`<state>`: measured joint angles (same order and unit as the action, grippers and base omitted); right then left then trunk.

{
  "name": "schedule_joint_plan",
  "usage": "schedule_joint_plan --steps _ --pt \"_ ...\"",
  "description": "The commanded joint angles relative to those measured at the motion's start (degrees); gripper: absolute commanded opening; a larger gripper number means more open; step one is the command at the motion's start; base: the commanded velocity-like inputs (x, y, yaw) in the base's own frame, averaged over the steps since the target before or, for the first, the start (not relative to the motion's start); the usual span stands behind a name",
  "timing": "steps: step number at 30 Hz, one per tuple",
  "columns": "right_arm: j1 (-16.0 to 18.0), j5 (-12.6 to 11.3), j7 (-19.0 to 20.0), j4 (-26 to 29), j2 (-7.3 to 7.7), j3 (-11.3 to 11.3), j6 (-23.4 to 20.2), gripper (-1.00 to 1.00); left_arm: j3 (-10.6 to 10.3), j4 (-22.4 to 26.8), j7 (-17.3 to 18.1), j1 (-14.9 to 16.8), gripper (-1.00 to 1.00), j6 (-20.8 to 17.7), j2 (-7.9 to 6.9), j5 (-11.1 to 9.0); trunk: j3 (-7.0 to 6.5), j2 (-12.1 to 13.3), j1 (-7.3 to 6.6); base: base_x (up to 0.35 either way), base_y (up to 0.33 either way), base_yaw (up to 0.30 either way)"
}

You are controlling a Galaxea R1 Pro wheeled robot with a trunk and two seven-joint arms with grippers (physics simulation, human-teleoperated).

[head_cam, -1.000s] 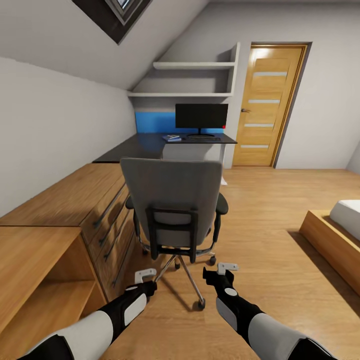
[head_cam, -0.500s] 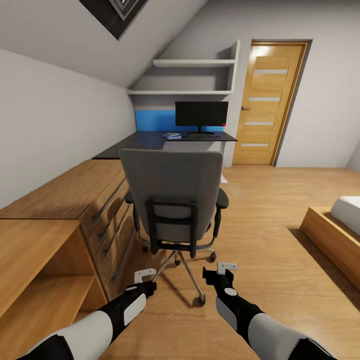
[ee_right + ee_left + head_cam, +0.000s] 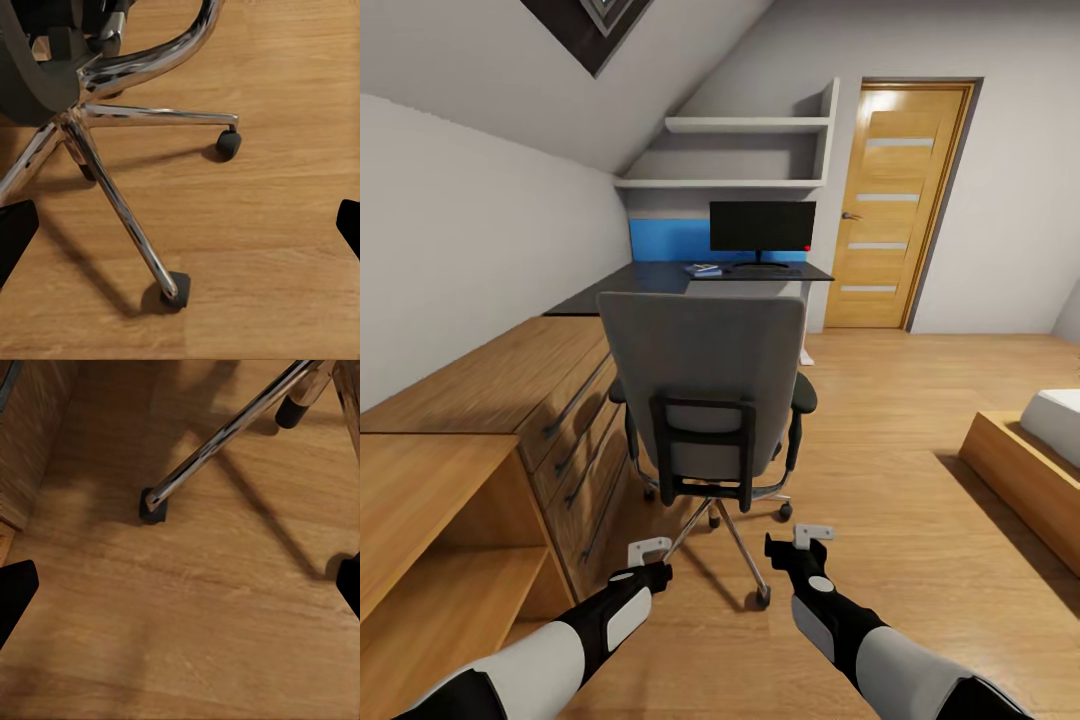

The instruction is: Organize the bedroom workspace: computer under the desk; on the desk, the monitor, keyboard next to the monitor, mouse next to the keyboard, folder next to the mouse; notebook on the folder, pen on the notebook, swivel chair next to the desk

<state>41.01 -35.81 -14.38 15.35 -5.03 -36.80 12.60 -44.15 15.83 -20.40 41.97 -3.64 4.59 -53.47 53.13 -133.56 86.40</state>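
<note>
One swivel chair [image 3: 705, 385], grey back toward the camera, standing on the wood floor [image 3: 880, 420] just beyond both tools, beside a long wooden drawer chest [image 3: 550, 400]. Chrome base legs and black casters visible in both wrist views; five legs not all countable. One tabletop [image 3: 650, 280], glossy black, well beyond the chair against the far wall. On it: one monitor [image 3: 762, 226], upright, dark screen; one keyboard [image 3: 765, 270] at the foot of the monitor, hard to make out; one blue folder [image 3: 703, 271] to the left of the keyboard, something small and pale lying on it, too small to identify. One wooden door [image 3: 890, 205] right of the tabletop. Two wall shelves [image 3: 745, 125] above the monitor. One bed corner [image 3: 1050, 430] at right edge. Two tools: left tool [image 3: 650, 549] and right tool [image 3: 812, 534], low over the floor short of the chair's base, each spread wide, holding nothing, touching nothing.
</note>
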Motion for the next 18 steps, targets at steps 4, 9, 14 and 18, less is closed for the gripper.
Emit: schedule_joint_plan --steps 4,9,14,18 --pt "0.0 0.5 -0.2 0.2 0.02 -0.6 1.2 1.00 -0.5 0.1 -0.4 0.0 1.00 0.3 -0.09 -0.3 0.06 0.0 -0.01 0.000 0.000 -0.001" --pt "-0.1 5.9 1.6 0.3 -0.53 -1.4 2.6 1.00 -0.6 -1.0 -0.4 0.0 1.00 2.0 0.04 -0.3 0.06 0.0 -0.01 0.000 0.000 0.000" --pt "-0.2 7.0 2.1 0.2 -1.03 -1.5 3.3 1.00 -0.6 -1.2 -0.4 0.0 1.00 2.2 0.11 -0.3 0.06 0.0 -0.01 0.000 0.000 0.000" --pt "-0.2 7.3 2.9 0.2 -1.17 -1.5 3.6 1.00 -0.7 -1.2 -0.4 0.0 1.00 2.3 0.14 -0.3 0.06 0.0 -0.01 0.036 0.000 0.000"
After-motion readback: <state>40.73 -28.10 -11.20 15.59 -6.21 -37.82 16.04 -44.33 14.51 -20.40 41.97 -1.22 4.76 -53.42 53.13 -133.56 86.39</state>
